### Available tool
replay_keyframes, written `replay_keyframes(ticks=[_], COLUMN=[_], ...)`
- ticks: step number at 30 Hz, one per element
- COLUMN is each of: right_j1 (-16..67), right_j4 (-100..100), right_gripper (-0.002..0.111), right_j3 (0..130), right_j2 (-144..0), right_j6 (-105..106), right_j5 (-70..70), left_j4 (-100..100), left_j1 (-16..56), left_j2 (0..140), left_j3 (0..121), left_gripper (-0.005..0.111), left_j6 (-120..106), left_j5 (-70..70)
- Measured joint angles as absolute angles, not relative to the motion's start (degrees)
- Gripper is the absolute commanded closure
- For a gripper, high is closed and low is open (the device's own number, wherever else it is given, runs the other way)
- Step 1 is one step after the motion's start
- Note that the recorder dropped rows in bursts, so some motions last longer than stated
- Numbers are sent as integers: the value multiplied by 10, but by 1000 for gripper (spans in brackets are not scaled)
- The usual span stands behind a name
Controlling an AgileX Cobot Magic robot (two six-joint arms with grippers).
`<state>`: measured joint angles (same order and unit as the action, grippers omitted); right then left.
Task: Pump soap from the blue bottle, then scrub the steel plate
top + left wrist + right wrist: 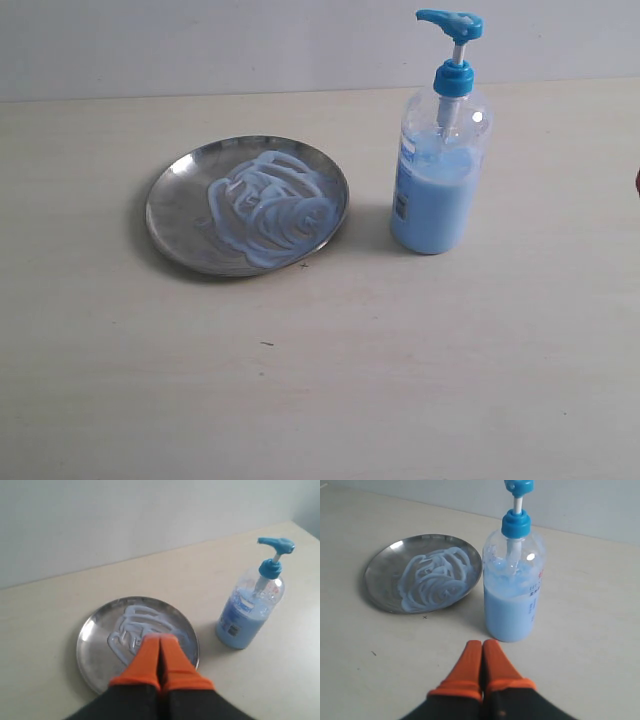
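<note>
The steel plate (170, 215) lies flat on the table at the left, smeared with swirled pale blue soap (268, 205). To its right the blue bottle (437, 170) stands upright, about two thirds full, its pump head raised. Neither arm shows in the exterior view. In the left wrist view my left gripper (160, 637) hangs over the plate (95, 652) and soap (131, 630), its orange fingers (146, 660) pressed together with nothing between them; the bottle (245, 617) stands apart. In the right wrist view my right gripper (482, 642) is shut and empty, just short of the bottle (512, 587); the plate (382, 575) with its soap (432, 577) lies beyond.
The pale wooden table (320, 380) stretches bare in front of the plate and bottle. A light wall (200, 40) runs along its far edge. A small dark red thing (637, 180) pokes in at the right border of the exterior view.
</note>
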<state>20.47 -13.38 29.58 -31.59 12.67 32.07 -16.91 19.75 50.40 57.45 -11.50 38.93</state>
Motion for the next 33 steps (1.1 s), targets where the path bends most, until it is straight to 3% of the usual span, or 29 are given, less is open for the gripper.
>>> replay_keyframes(ticks=[16, 33], right_j1=[205, 205], right_j4=[-134, -134], right_gripper=[108, 108], right_j3=[289, 285], right_j2=[-249, -249], right_j6=[135, 135], right_j5=[304, 289], left_j4=[-185, -184], left_j1=[197, 197], left_j2=[288, 275], left_j3=[452, 432], left_gripper=[107, 107], left_j6=[-116, -117], left_j5=[317, 273])
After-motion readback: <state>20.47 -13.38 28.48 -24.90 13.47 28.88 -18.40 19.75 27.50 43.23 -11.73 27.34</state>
